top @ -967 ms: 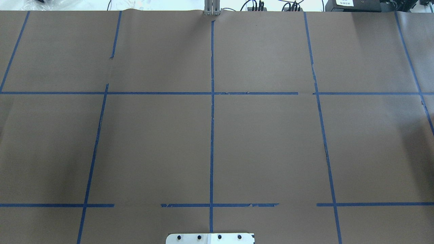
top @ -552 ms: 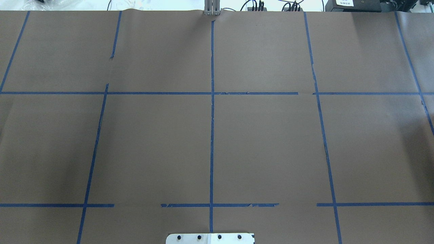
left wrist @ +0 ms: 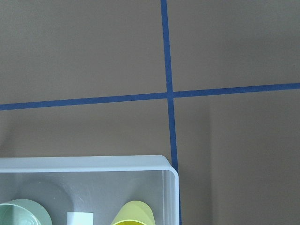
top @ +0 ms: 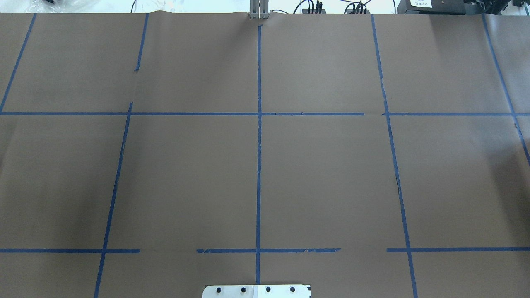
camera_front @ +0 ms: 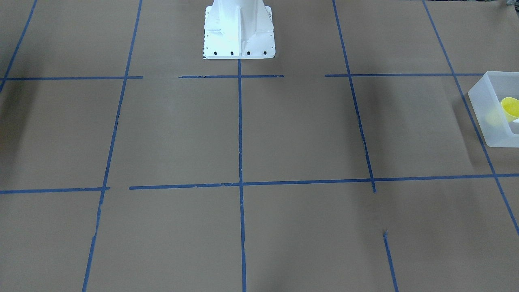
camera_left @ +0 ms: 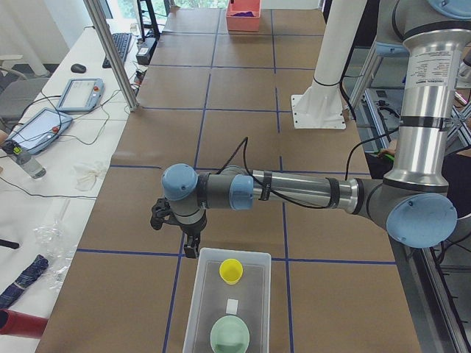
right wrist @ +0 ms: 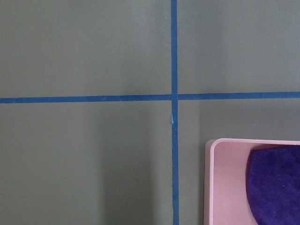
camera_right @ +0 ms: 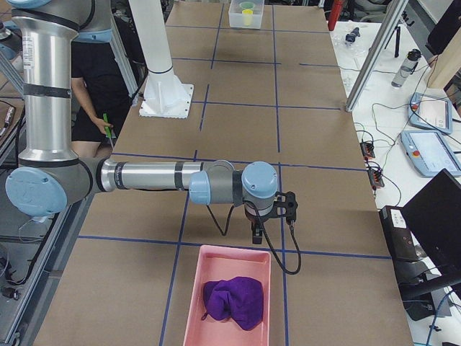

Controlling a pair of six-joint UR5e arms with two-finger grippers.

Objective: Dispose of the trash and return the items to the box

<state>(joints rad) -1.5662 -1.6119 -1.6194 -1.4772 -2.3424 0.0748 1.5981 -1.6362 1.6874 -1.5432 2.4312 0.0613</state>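
The box (camera_left: 234, 252) is a cloudy white tub, and it sits at the end of the table (top: 331, 174) on the robot's left side. The yellow cup (camera_left: 231, 271) is inside the box, close to the short wall that faces the middle of the table. A pale green bowl (camera_left: 229, 335) is in the box too, further back from that wall. A little white label (camera_left: 232, 306) lies on the box floor between the cup and the bowl. The left gripper (camera_left: 190, 250) hangs just outside that same short wall of the box, near one corner, and it points down at the brown paper. It shows only from the side, so I cannot tell if its fingers are wide apart or close together. Its wrist camera looks down on the corner of the box and on a cross of blue tape (left wrist: 169, 93) just beside it. Far from the box, at the other end of the table, sits a pink tray (camera_right: 189, 288) with a purple cloth (camera_right: 234, 299) in it. The right gripper (camera_right: 257, 236) hangs just outside the tray's short wall, the one that faces the box. It also shows only from the side, so I cannot tell how its fingers stand. Between the box and the pink tray, at the robot's edge of the table, stands the white post (camera_front: 238, 28).
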